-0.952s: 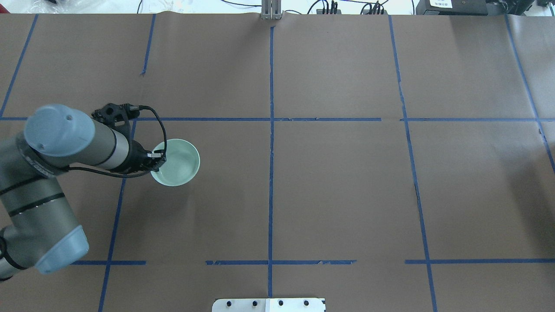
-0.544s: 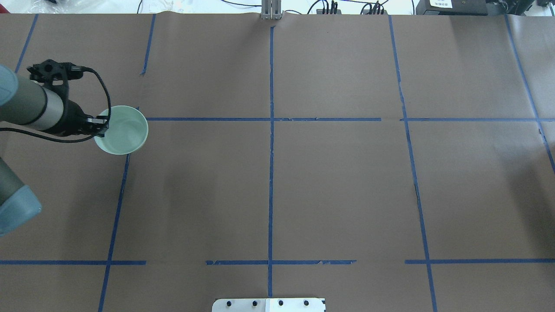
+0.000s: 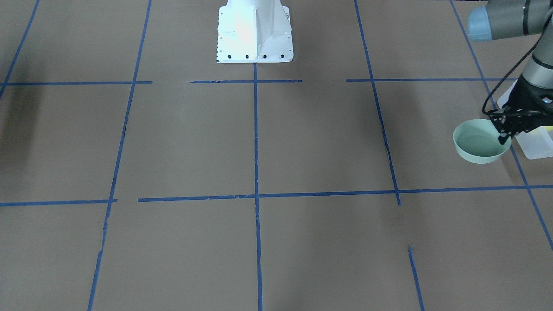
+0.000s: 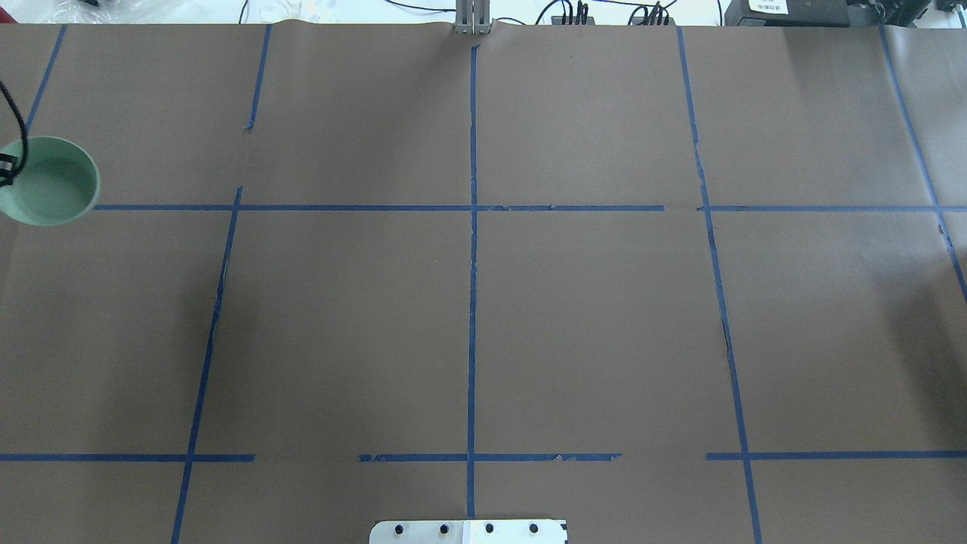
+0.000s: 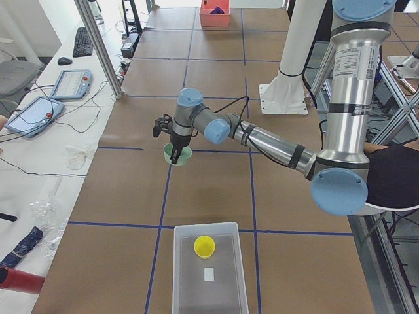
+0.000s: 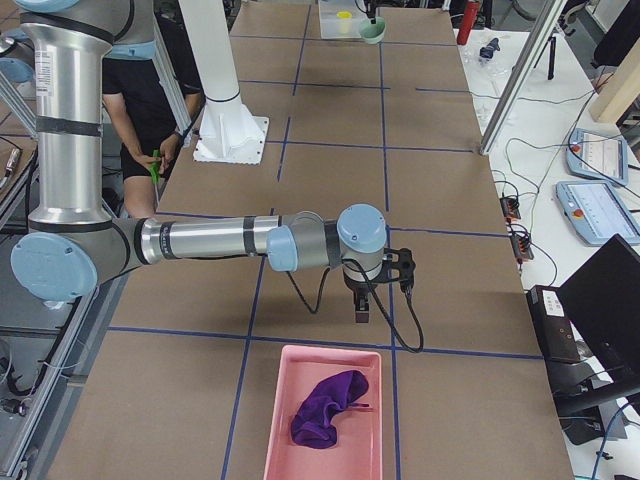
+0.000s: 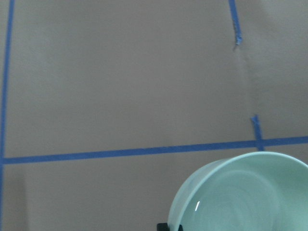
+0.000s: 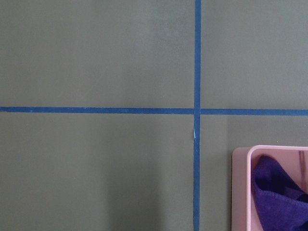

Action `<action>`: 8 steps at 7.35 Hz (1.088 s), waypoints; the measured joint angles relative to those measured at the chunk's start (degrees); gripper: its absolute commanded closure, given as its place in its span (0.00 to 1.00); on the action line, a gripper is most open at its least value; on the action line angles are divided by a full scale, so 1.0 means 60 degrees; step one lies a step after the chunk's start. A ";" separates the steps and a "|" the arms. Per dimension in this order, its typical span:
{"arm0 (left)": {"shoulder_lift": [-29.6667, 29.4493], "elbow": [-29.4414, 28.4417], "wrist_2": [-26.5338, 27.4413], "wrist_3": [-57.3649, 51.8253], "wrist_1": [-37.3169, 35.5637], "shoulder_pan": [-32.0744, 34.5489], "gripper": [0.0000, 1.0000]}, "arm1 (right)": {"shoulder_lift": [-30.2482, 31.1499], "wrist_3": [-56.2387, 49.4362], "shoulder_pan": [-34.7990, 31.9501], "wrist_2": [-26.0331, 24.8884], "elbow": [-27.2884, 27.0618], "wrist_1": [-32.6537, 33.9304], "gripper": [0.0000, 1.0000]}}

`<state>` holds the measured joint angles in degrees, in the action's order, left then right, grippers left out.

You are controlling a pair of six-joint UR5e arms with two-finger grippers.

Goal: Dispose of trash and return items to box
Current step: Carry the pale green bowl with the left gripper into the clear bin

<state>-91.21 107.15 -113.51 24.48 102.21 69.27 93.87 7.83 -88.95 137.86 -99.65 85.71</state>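
Note:
My left gripper is shut on the rim of a pale green bowl and holds it above the table near its left end. The bowl also shows at the left edge of the overhead view, in the left side view and in the left wrist view. The frosted white box stands beyond the bowl at the table's left end, and a corner of it shows in the front view. A yellow cup stands inside it. My right gripper hangs over bare table; I cannot tell whether it is open.
A pink tray holding a purple cloth lies at the table's right end, next to my right gripper; its corner shows in the right wrist view. The robot's white pedestal stands at the table's robot-side edge.
My left arm has carried the green bowl leftward and away from the robot's side, toward the table's left end. The arm has almost left the overhead view.

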 measured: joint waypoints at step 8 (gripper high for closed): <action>0.2014 -0.4542 0.0095 -0.6477 0.4150 0.4015 0.34 | 0.0000 0.0013 0.0053 0.0007 0.0025 -0.0089 0.00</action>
<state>-79.13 79.90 -112.95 -14.38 127.11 93.36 93.87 7.90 -88.63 137.90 -99.49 85.18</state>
